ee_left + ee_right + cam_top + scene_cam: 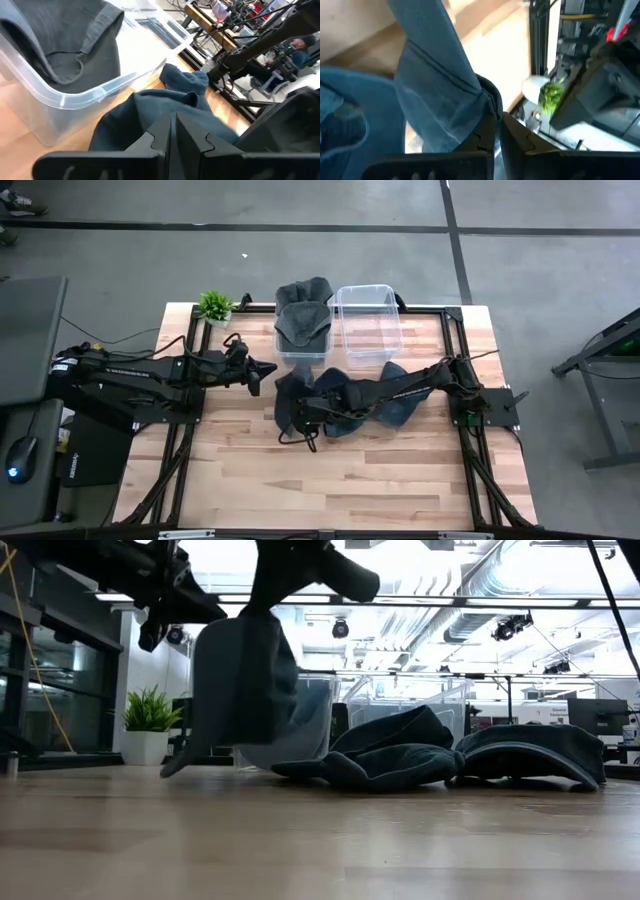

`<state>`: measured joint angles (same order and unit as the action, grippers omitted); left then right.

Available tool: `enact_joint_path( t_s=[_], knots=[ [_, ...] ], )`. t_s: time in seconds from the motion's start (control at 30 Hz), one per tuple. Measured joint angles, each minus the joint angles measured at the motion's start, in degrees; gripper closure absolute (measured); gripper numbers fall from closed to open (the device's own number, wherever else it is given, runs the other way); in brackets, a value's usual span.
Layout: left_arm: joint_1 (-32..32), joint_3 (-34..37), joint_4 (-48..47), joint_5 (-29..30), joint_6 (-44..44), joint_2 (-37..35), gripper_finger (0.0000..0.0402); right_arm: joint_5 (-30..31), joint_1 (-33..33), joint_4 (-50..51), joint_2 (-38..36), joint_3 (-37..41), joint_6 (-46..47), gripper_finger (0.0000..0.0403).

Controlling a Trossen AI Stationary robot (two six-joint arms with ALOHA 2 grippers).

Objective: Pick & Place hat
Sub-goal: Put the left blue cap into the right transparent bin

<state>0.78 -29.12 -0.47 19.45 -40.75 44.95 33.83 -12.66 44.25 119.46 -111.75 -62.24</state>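
Note:
Several dark blue hats lie heaped on the table (395,395) (400,755). My right gripper (303,417) (497,117) reaches across them from the right and is shut on one blue hat (245,670), which hangs at the heap's left end. My left gripper (262,370) (172,120) is shut and empty, hovering just left of that hat, close to the left bin. A grey hat (303,320) (55,45) rests in the left clear bin (300,355), its crown over the far rim. My right gripper pinches the blue hat by a folded edge of its cloth (487,102) between the two fingers, coming from above. The hat hangs below the fingers, upright. Its lowest tip (175,768) is at table height; whether it touches the wood I cannot tell.
An empty clear bin (368,325) stands to the right of the bin with the grey hat, both at the far edge. A small potted plant (215,305) (150,725) sits at the far left corner. Bare wood (330,480) spreads along the near half.

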Motion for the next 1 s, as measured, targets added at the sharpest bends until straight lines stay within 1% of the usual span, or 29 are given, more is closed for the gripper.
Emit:
enact_joint_path(
  t_s=[0.17, 0.43, 0.63, 0.77, 0.87, 1.0],
  knots=[
    [0.0, 0.0, 0.1, 1.5, 2.0, 0.0, 0.0378, 3.3, -0.3, 5.0, 0.0, -2.4, 2.2, 0.0399],
    [0.0, 0.0, 0.4, 4.6, 5.9, 0.4, 0.0378, 3.8, -0.8, 10.9, 0.0, -7.5, 5.2, 0.0399],
    [0.0, 0.0, 0.3, 5.2, 8.3, 0.4, 0.0378, 3.8, -2.3, 14.6, 0.0, -12.6, 6.2, 0.0399],
    [0.0, 0.0, 0.4, 5.2, 9.7, 0.4, 0.0375, 3.8, -3.5, 16.8, 0.0, -15.6, 4.8, 0.0399],
    [0.0, 0.0, 0.4, 4.8, 10.5, 0.4, 0.0353, 5.4, -4.5, 16.8, 0.0, -16.4, 2.0, 0.0399],
    [0.0, 0.0, 0.4, 4.8, 10.6, 0.4, 0.0296, 11.9, -5.9, 17.2, 0.0, -16.5, -2.8, 0.0399]
  ],
)
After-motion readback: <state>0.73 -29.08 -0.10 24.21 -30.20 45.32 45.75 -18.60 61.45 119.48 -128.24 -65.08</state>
